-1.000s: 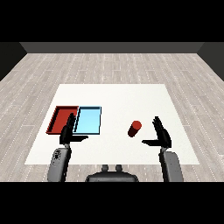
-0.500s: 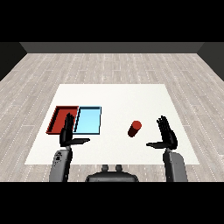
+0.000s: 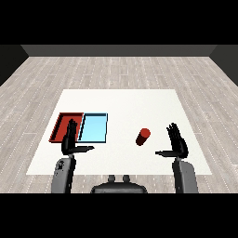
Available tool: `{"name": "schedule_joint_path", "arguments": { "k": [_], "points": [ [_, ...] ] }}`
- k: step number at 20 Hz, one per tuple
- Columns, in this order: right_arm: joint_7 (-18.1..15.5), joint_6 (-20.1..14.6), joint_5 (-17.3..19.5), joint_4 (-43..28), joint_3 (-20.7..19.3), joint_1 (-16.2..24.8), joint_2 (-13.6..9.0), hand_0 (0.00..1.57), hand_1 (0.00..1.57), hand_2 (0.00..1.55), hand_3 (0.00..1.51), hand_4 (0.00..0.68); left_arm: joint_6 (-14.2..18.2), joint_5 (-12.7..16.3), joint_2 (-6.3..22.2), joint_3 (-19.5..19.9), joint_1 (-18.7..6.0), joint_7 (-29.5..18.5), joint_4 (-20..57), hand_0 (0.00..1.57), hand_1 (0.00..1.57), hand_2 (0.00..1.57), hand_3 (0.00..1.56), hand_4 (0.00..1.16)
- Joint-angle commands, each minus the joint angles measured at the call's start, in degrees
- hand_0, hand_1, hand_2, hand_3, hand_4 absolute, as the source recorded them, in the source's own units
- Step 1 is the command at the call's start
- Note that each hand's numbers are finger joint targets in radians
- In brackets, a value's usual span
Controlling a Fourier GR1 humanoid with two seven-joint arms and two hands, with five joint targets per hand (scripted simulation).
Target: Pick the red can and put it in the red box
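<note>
Nothing is done yet: the red can (image 3: 143, 136) stands untouched beside the spread-fingered right hand (image 3: 177, 145), well apart from the red tray (image 3: 60, 126).

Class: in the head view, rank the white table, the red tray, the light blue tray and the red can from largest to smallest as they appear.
1. white table
2. red tray and light blue tray: look alike
3. red can

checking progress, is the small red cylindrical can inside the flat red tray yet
No, the small red cylindrical can stands on the white table, right of the light blue tray.
</note>
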Motion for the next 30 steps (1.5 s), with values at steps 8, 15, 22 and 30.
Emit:
{"name": "schedule_joint_path", "arguments": {
  "k": [8, 15, 22, 30],
  "points": [
    [-2.5, -1.0, 1.5, 8.7, -0.2, -6.1, 0.7, 0.0, 0.0, 0.0, 0.0, 0.0, 1.2, -1.6, -2.5, -3.0, 2.9, 0.4, -3.0, 0.0, 0.0, 0.0, 0.0, 0.0],
    [-4.5, 1.7, -0.8, 15.7, -1.7, -8.1, -0.1, 0.0, 0.0, 0.0, 0.0, 0.0, -0.6, 2.0, -0.4, 0.9, -1.9, 0.3, 1.6, 0.0, 0.0, 0.0, 0.0, 0.0],
    [-5.5, -2.7, 1.3, 24.0, 1.0, -15.0, 3.3, 0.0, 0.0, 0.0, 0.0, 0.0, -0.1, 1.2, -0.4, 0.4, -1.8, -0.1, 1.0, 0.0, 0.0, 0.0, 0.0, 0.0],
    [-8.3, -2.9, 1.6, 21.3, 5.2, -9.4, 7.4, 0.0, 0.0, 0.0, 0.0, 0.0, -2.6, 4.5, 1.4, 3.1, -0.6, 0.7, 0.7, 0.0, 0.0, 0.0, 0.0, 0.0]
  ]
}}
